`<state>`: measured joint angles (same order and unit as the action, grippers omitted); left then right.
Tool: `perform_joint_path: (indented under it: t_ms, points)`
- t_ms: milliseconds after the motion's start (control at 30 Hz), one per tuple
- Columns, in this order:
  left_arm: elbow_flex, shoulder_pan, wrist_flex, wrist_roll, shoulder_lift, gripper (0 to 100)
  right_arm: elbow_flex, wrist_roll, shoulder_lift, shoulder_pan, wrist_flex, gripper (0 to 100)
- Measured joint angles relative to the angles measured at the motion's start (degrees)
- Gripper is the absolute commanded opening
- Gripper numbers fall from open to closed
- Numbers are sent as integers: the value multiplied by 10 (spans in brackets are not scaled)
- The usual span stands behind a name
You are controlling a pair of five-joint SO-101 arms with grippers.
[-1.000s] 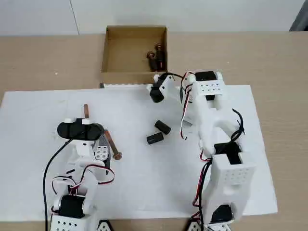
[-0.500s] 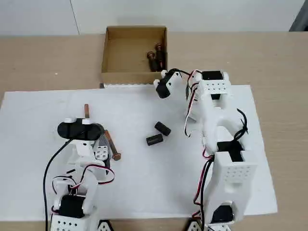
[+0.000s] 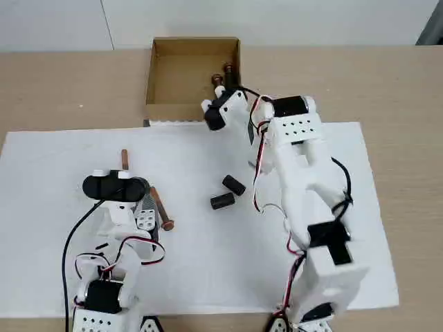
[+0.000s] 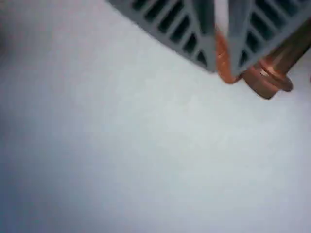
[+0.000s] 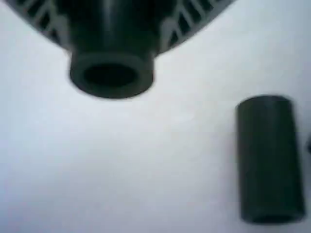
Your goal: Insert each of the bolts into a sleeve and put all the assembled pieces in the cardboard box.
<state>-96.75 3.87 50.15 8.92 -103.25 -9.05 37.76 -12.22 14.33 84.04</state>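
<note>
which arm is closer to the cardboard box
Right. The right arm, right hand shut on a sleeve, ends at the cardboard box's near right corner; the left arm is well back on the white paper, left hand shut on a bolt.

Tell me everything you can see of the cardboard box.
The cardboard box is brown, shallow and rectangular, open at the top, its walls upright. It stands on the wooden table just beyond the white paper's far edge. Assembled pieces, copper and black, lie in the corner nearest the right arm.
</note>
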Motion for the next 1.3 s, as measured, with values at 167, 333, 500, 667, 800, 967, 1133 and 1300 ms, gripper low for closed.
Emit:
perform_joint_path:
  t_ms: [167,333,500,667,800,967,1133,1300]
  points:
    - [0,0,0,0,0,6,0,-80,75,-1,54,3]
    - [0,0,0,0,0,6,4,-144,149,2,103,3]
    - [0,0,0,0,0,6,46,-197,240,1,116,3]
    - [0,0,0,0,0,6,127,-236,353,2,117,3]
    - [1,0,12,0,0,6,218,-247,451,1,117,3]
    - [47,0,91,0,0,6,310,-250,556,2,117,3]
    - [119,0,119,-5,0,6,377,-251,618,2,114,3]
    - [185,-1,136,-42,75,6,405,-251,631,1,95,3]
